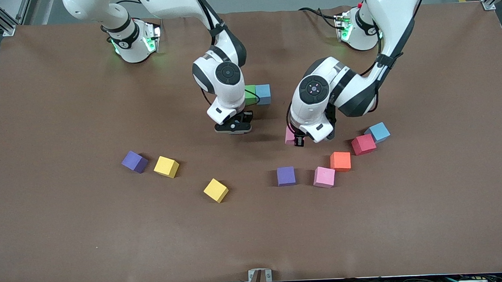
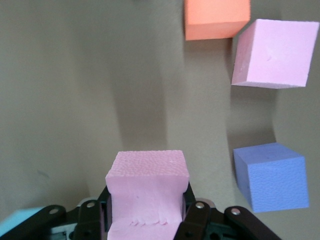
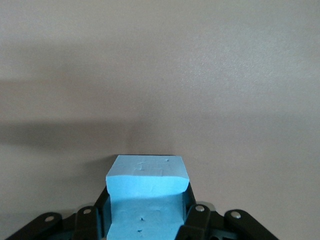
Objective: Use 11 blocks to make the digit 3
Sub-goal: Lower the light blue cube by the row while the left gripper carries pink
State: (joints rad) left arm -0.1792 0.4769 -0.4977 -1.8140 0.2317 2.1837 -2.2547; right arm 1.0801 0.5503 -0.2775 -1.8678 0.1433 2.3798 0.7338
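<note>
My left gripper (image 1: pixel 296 138) is shut on a pink block (image 2: pixel 146 172), over the table beside the red block (image 1: pixel 363 144). My right gripper (image 3: pixel 147 205) is shut on a light blue block (image 3: pixel 148 176), and its hand (image 1: pixel 233 125) hangs just in front of a touching green block (image 1: pixel 250 94) and blue block (image 1: pixel 263 94). Loose on the table are an orange block (image 1: pixel 340 161), a pink block (image 1: pixel 324 176), a violet block (image 1: pixel 286 176), a blue block (image 1: pixel 377 132), two yellow blocks (image 1: pixel 166 166) (image 1: pixel 216 190) and a purple block (image 1: pixel 134 161).
The brown table (image 1: pixel 68 233) has bare room along its edge nearest the front camera and at both ends. A small metal bracket (image 1: pixel 259 278) sits at the middle of that edge. Both arm bases (image 1: pixel 134 42) (image 1: pixel 358 30) stand along the table's other long edge.
</note>
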